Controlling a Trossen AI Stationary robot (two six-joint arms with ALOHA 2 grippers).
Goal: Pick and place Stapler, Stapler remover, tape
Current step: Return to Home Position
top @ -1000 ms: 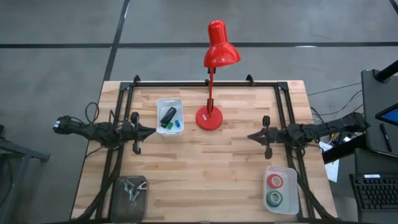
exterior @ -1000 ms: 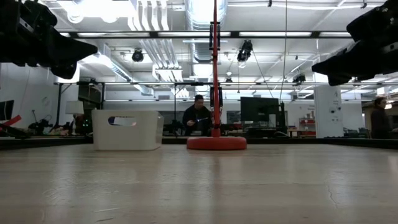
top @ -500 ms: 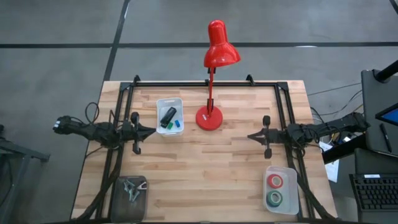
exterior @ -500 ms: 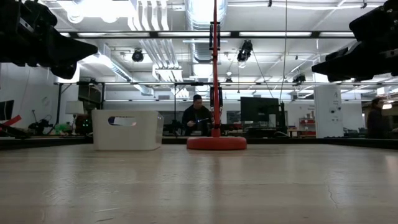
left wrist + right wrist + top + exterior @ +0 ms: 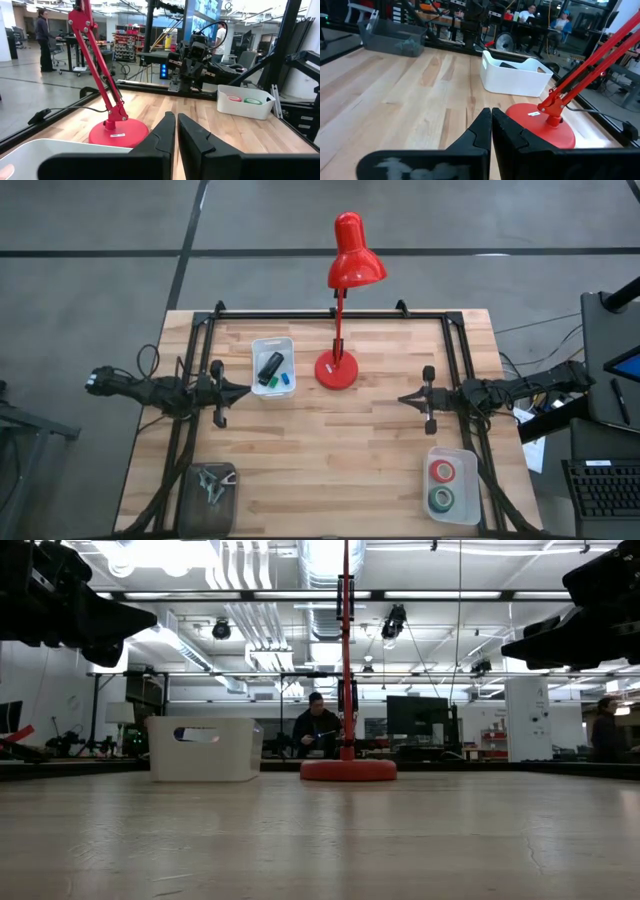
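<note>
The black stapler (image 5: 270, 366) lies in a white bin (image 5: 273, 343) at the table's far left, beside small blue and green blocks. A red tape roll (image 5: 442, 471) and a green one (image 5: 441, 499) lie flat in a clear bin (image 5: 468, 485) at the near right. A metal staple remover (image 5: 212, 483) lies in a dark bin at the near left. My left gripper (image 5: 243, 391) hovers shut over the table's left side, pointing right. My right gripper (image 5: 404, 399) hovers shut over the right side, pointing left. The left one is near the white bin; the right one isn't near any of these things.
A red desk lamp stands on its round base (image 5: 337, 369) at the far middle, next to the white bin. A black frame (image 5: 330, 315) runs along the far edge and both sides. The bare wood in the middle (image 5: 330, 450) lies between the grippers. People sit in the room beyond.
</note>
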